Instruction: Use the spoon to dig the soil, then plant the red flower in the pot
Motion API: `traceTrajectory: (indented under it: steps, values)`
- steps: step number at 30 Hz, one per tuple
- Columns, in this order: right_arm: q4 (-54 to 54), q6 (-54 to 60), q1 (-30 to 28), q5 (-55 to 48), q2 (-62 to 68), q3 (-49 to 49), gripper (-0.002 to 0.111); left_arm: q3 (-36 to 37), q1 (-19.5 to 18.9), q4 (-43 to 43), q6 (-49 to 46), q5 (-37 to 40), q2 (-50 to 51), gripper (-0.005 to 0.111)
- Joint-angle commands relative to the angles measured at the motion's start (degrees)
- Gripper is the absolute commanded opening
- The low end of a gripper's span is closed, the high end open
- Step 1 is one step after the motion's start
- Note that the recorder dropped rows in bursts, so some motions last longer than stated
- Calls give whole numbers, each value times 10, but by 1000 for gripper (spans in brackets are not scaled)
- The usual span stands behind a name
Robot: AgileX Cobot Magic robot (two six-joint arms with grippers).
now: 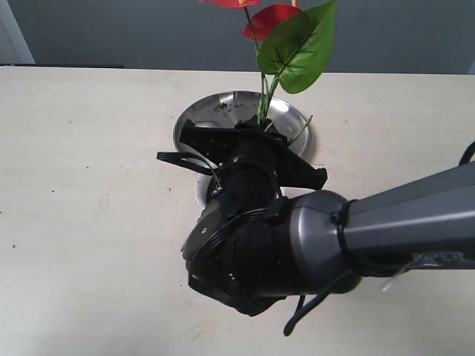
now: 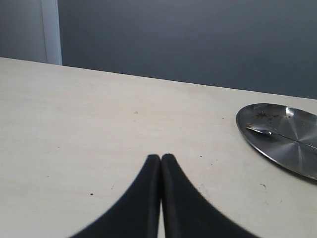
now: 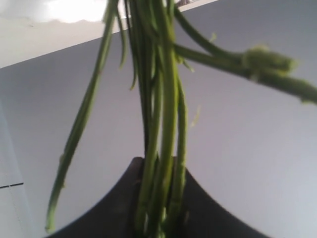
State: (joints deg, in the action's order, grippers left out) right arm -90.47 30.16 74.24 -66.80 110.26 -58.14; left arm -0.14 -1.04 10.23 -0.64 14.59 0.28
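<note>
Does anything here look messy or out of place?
A little. Dark soil crumbs are scattered on the steel plate, where the spoon lies. Otherwise tidy: the right gripper holds the red flower upright by its stems.

Room evenly lit, soft, diffuse — no hard shadows on pale table (image 1: 89,185). Faint shade only under steel plate (image 1: 237,111), which catches bright glare streaks; same sheen on plate in left wrist view. Exterior view slightly soft, right arm (image 1: 356,237) close to lens, dark, little detail in blacks. Left wrist view sharpest, though near fingers (image 2: 148,203) blur into black shapes. Right wrist view worst — green stems (image 3: 158,148) smeared, out of focus; blown-out white patch in one corner.
</note>
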Motion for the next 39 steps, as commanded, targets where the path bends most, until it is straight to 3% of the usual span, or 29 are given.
traceTrajectory:
  steps: [1,39]
  values:
    - [19,-4,6,32,6,2,17,1,-1,-1,1,-9,-3,0]
    - [72,-17,31,22,-7,2,17,1,-1,-1,1,-9,-3,0]
